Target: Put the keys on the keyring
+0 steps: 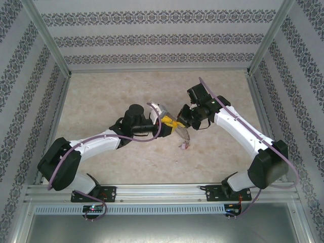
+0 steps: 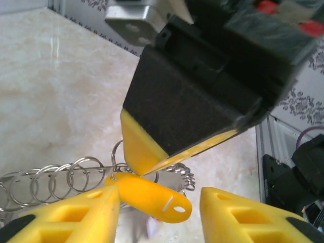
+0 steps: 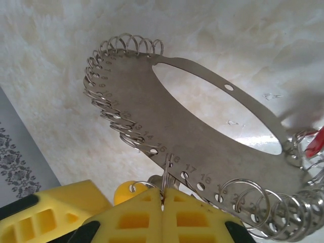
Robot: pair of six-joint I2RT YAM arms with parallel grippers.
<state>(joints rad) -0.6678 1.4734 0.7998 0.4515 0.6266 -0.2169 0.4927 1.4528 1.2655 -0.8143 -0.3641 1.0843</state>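
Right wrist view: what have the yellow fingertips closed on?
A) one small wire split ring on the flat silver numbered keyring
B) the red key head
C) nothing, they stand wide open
A: the right gripper is pinched shut on one small wire split ring hanging from the flat silver numbered keyring.

Over the middle of the desk (image 1: 101, 101), the keyring (image 3: 136, 116) sits between the two arms. The right fingers (image 3: 187, 217) meet on its edge. Just left of them, a key (image 2: 152, 195) lies between the left fingers (image 2: 86, 212), touching one.
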